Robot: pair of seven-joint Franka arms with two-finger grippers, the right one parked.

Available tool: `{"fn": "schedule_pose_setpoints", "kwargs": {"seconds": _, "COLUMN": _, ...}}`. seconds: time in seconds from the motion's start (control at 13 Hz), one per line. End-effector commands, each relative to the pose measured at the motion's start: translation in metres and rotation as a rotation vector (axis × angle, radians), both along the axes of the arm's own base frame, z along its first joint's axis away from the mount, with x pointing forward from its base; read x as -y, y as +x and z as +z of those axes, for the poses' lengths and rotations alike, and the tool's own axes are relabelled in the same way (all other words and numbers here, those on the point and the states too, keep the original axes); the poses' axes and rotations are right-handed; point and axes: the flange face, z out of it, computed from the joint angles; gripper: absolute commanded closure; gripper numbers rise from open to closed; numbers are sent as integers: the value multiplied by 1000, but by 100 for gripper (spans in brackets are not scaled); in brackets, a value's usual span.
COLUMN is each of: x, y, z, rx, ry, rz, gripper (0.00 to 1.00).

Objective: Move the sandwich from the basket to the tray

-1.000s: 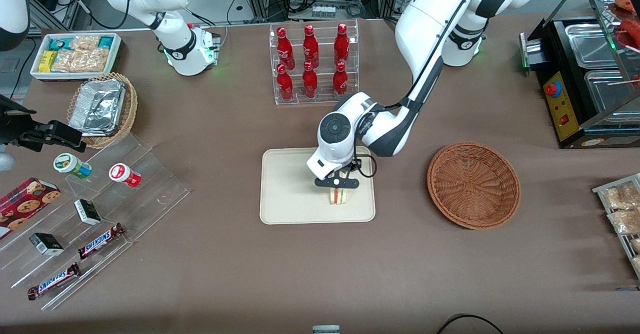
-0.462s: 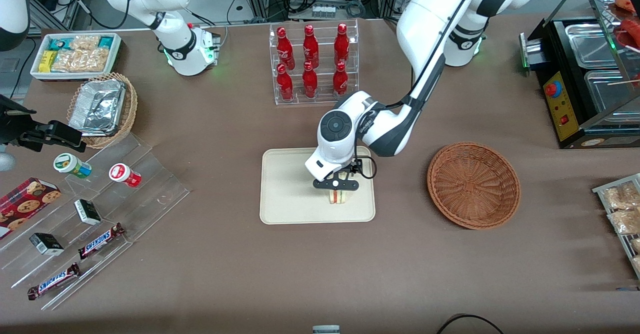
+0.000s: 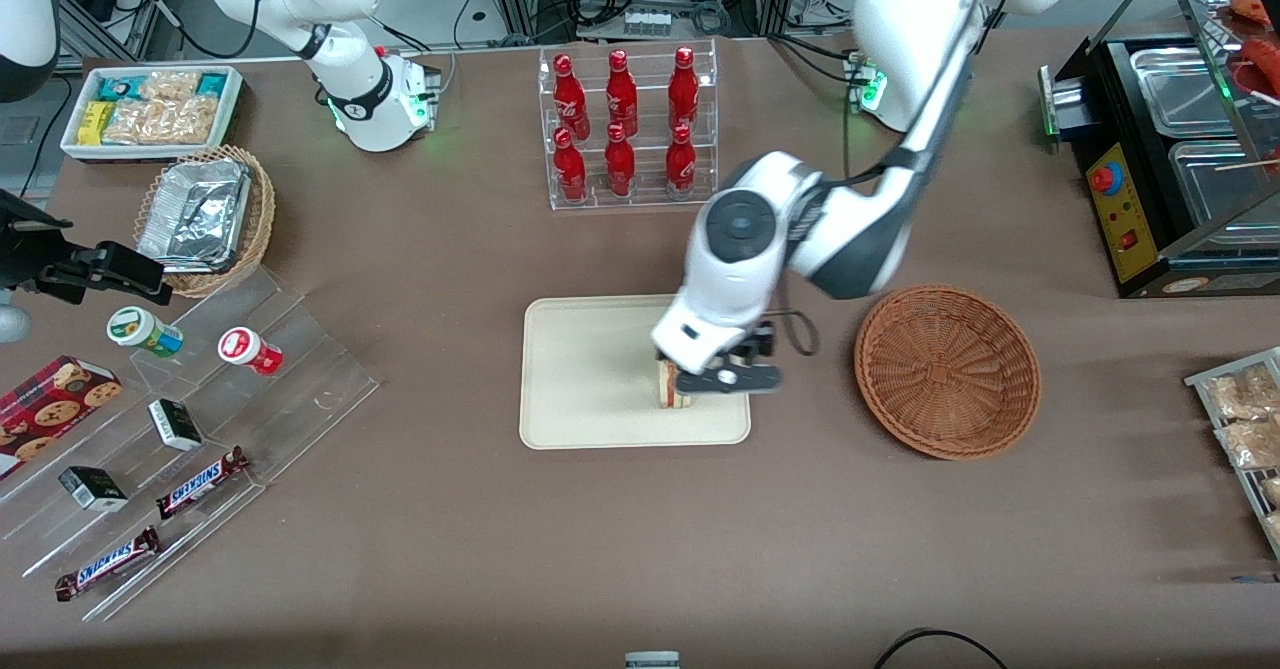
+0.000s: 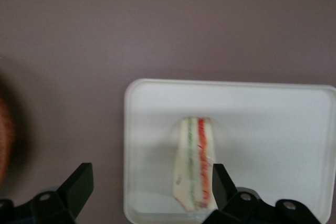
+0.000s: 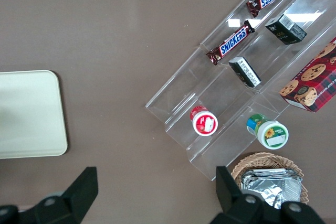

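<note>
on tray (image 3: 580, 389) 1 sandwich (image 4: 195, 163), claw (image 4: 147, 184) open above, basket (image 3: 947, 369) empty

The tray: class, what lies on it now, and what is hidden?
On the tray stands only the sandwich, its red and green filling layers showing. The open gripper hangs above it, apart. In the front view the arm covers part of the sandwich.

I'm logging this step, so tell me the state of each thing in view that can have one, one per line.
sandwich: on the tray, standing on edge, released.
tray: holds only the sandwich.
basket: empty.
gripper: open, above the sandwich, fingers apart and touching nothing.
red bottles: upright in their clear rack.
</note>
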Motion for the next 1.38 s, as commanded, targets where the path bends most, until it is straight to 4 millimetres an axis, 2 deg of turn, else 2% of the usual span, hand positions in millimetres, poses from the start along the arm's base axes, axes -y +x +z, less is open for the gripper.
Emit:
{"fn": "schedule_pose_setpoints", "kwargs": {"seconds": 0.0, "x": -54, "y": 15, "z": 27, "rx": -37, "ry": 21, "rz": 59, "gripper": 0}}
{"fn": "schedule_pose_setpoints", "kwargs": {"seconds": 0.08, "x": -83, "y": 24, "z": 36, "rx": -61, "ry": 24, "rz": 42, "gripper": 0}}
{"fn": "schedule_pose_setpoints", "kwargs": {"seconds": 0.15, "x": -101, "y": 26, "z": 46, "rx": -93, "ry": -5, "rz": 15, "gripper": 0}}
{"fn": "schedule_pose_setpoints", "kwargs": {"seconds": 0.23, "x": -135, "y": 34, "z": 57, "rx": -119, "ry": -21, "rz": 3, "gripper": 0}}
{"fn": "schedule_pose_setpoints", "kwargs": {"seconds": 0.38, "x": -183, "y": 37, "z": 78, "rx": -154, "ry": -12, "rz": 8, "gripper": 0}}
{"fn": "schedule_pose_setpoints", "kwargs": {"seconds": 0.62, "x": -238, "y": 24, "z": 117, "rx": -210, "ry": 2, "rz": 13, "gripper": 0}}
{"fn": "schedule_pose_setpoints", "kwargs": {"seconds": 0.77, "x": -264, "y": 11, "z": 143, "rx": -223, "ry": 3, "rz": 41, "gripper": 0}}
{"fn": "schedule_pose_setpoints", "kwargs": {"seconds": 1.08, "x": -302, "y": -30, "z": 209, "rx": -225, "ry": 27, "rz": 37, "gripper": 0}}
{"fn": "schedule_pose_setpoints", "kwargs": {"seconds": 1.15, "x": -314, "y": -35, "z": 217, "rx": -227, "ry": 45, "rz": -28, "gripper": 0}}
{"fn": "schedule_pose_setpoints", "kwargs": {"seconds": 1.31, "x": -321, "y": -36, "z": 217, "rx": -237, "ry": 56, "rz": -53, "gripper": 0}}
